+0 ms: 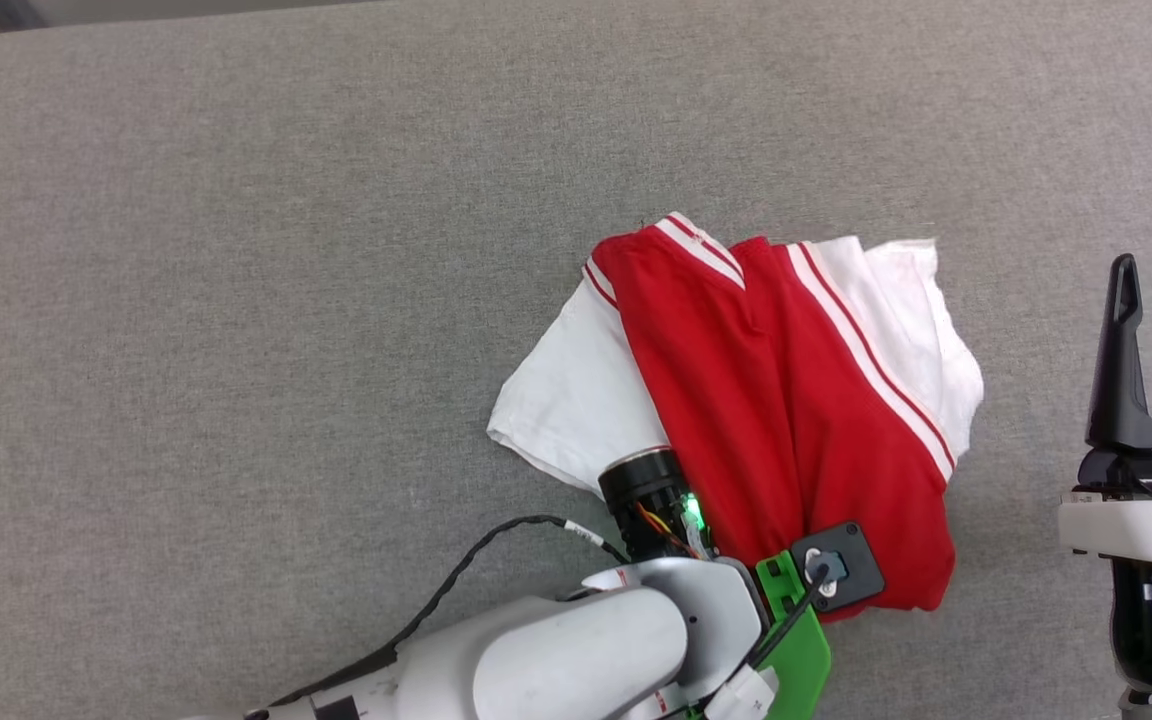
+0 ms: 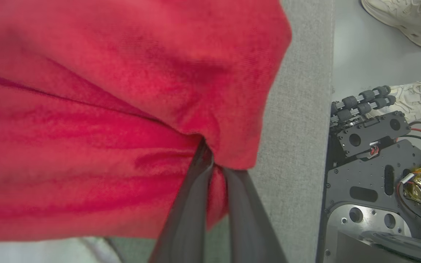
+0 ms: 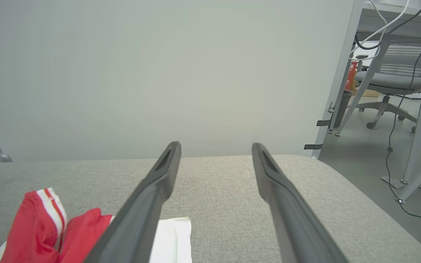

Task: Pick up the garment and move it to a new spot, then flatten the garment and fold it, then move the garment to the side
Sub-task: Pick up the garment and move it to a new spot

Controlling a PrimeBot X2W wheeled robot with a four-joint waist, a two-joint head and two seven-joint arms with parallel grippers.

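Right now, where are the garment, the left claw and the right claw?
garment (image 1: 766, 400), head view, on its red middle panel.
left claw (image 2: 215, 162), left wrist view, between fingertips pinching red cloth.
right claw (image 3: 215, 146), right wrist view, in the open gap between fingertips.

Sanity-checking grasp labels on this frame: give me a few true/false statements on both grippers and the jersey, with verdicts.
1. The left gripper is shut on the red cloth of the garment. True.
2. The right gripper clamps a white sleeve. False: it is open and holds nothing, poised over the grey surface.
3. The garment lies spread out flat. False: it is bunched and folded over itself.
4. The garment rests on the grey surface. True.
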